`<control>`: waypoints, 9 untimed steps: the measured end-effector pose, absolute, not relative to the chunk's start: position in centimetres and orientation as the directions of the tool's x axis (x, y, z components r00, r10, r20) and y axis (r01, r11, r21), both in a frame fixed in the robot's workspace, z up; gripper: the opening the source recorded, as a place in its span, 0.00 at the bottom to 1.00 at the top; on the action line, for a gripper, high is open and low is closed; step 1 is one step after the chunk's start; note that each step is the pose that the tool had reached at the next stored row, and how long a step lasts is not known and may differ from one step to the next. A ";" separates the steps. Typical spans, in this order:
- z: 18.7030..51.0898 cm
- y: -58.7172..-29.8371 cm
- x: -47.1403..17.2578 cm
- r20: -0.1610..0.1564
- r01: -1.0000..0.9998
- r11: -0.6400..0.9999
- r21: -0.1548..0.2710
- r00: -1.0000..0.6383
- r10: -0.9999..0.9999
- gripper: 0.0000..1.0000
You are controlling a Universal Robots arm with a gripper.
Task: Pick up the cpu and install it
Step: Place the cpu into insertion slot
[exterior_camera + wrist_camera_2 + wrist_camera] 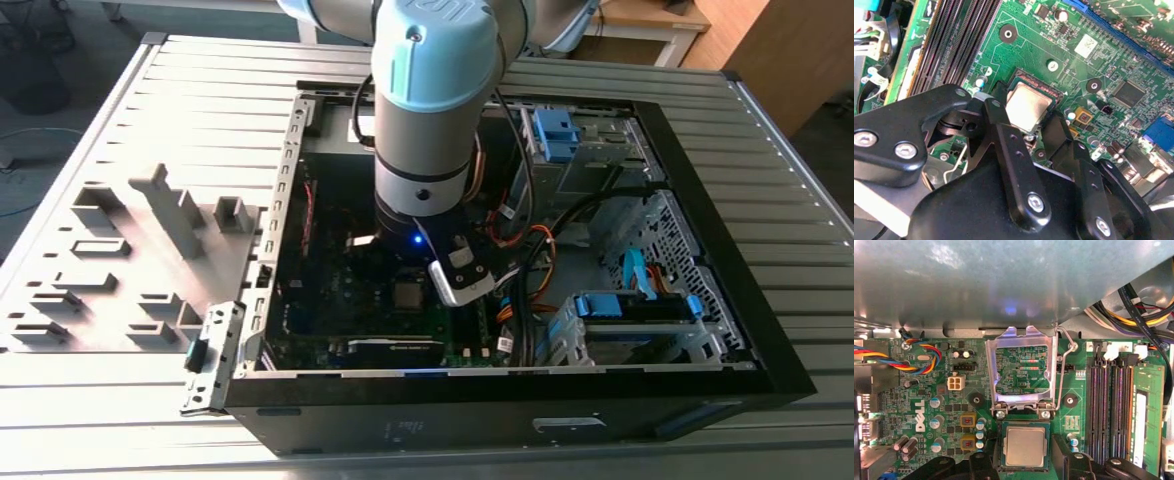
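My claw [1024, 460] stands wide. Its black fingers [1009, 150] sit one on each side of the cpu [1026, 447], and I see a gap on both flanks, so it holds nothing. In both wrist views the cpu lies flat in the dark socket frame [999, 452] with its silver top up. Just past it the metal load plate [990, 375] is swung up and open, and its wire lever [1061, 370] is raised beside it. Near the socket run the long memory slots [1104, 410] across the green motherboard [904, 400], and a bundle of coloured wires [884, 357] lies on the other side. In the exterior view the arm [427, 110] reaches down into the open computer case [467, 430], which lies on the slatted metal surface [200, 90]. A grey fixture block [134, 250] sits at the exterior view's left.
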State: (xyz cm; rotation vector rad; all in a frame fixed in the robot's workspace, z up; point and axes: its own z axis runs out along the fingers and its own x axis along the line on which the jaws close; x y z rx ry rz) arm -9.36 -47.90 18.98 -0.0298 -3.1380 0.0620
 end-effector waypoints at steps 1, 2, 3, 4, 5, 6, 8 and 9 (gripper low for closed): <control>19.0 -47.9 -9.4 0.002 0.019 0.999 -0.039 -1.000 0.019 0.54; 19.0 -47.9 -9.4 0.002 0.019 0.999 -0.040 -1.000 0.019 0.54; 19.0 -47.9 -9.4 0.002 0.019 0.999 -0.039 -1.000 0.019 0.54; 19.0 -47.9 -9.4 0.003 0.019 0.999 -0.040 -1.000 0.019 0.54; 19.0 -47.9 -9.4 0.003 0.019 0.999 -0.040 -1.000 0.019 0.54; 19.0 -47.9 -9.4 0.003 0.019 0.999 -0.040 -1.000 0.019 0.54; 19.0 -47.9 -9.4 0.003 0.019 0.999 -0.040 -1.000 0.019 0.54; 19.0 -47.9 -9.4 0.003 0.019 0.999 -0.040 -1.000 0.019 0.53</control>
